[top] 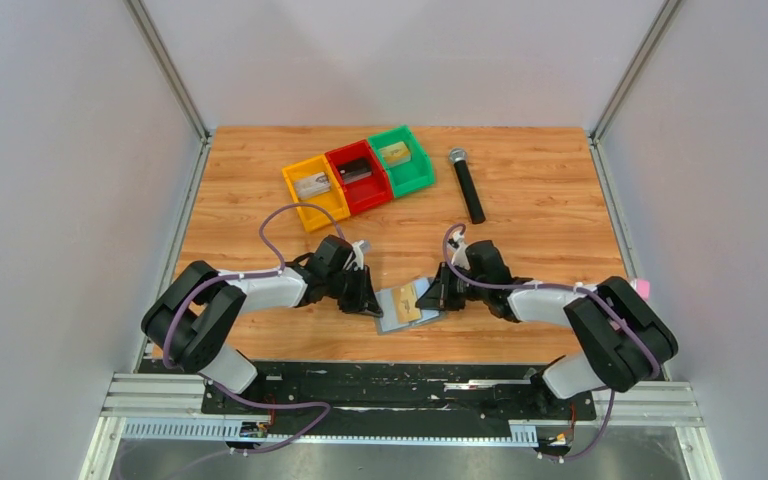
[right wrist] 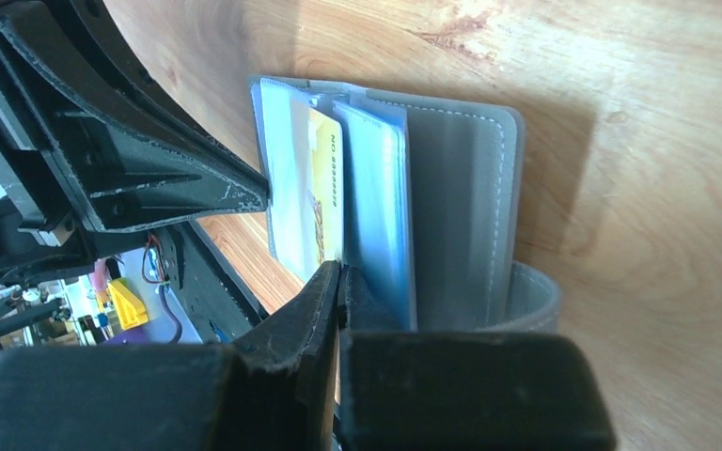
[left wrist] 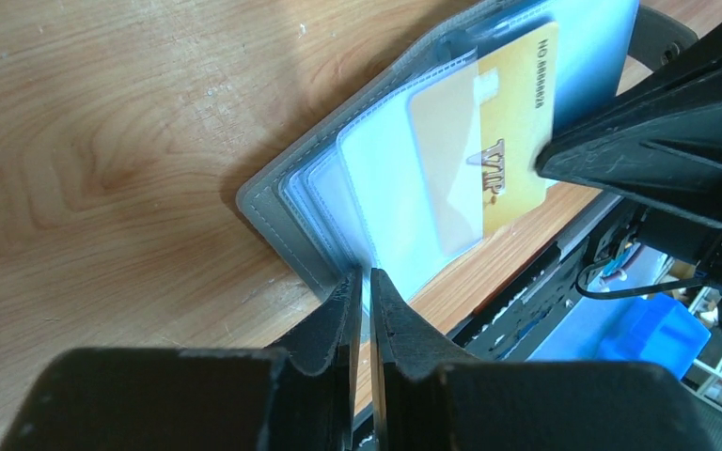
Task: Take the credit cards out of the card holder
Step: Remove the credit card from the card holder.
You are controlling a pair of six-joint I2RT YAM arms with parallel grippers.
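Note:
The grey-blue card holder (top: 392,301) lies open near the table's front edge, between both grippers. A tan-gold credit card (left wrist: 510,132) marked VIP sticks partly out of a clear sleeve. My left gripper (left wrist: 365,278) is shut on the edge of a clear sleeve at the holder's corner (left wrist: 273,202). My right gripper (right wrist: 340,271) is shut on the gold card's edge (right wrist: 325,202), beside the holder's grey cover (right wrist: 461,188). In the top view the left gripper (top: 371,300) and right gripper (top: 430,298) flank the holder. Other sleeves look pale blue; cards in them are not discernible.
Yellow (top: 302,196), red (top: 372,190) and green (top: 420,170) bins stand in a row at the back, each with a card-like item inside. A black microphone (top: 467,186) lies to their right. The table's front rail is just in front of the holder.

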